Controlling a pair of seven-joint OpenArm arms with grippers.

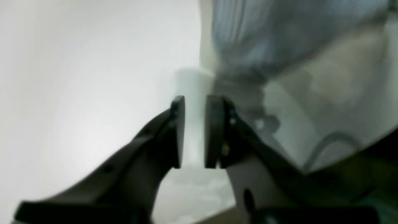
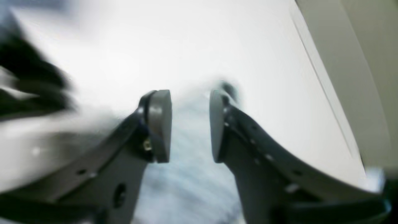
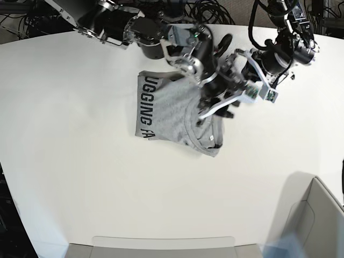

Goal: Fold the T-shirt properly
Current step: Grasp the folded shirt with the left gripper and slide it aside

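The heather-grey T-shirt (image 3: 172,115) lies partly folded and rumpled on the white table (image 3: 80,161), with black block lettering (image 3: 145,110) along its left edge. Both arms meet over its right side. My right gripper (image 2: 189,96) is open, and blurred grey fabric (image 2: 189,149) shows between and below its pads; in the base view it (image 3: 207,97) is over the shirt's upper right. My left gripper (image 1: 196,102) is open by a narrow gap with only table showing through it. The shirt (image 1: 264,37) is blurred up and to the right of it. In the base view the left gripper (image 3: 226,109) is at the shirt's right edge.
A grey bin (image 3: 317,215) stands at the front right corner. A pale tray edge (image 3: 161,244) runs along the front. Cables (image 3: 215,11) pile at the back. The table's edge (image 2: 326,87) shows in the right wrist view.
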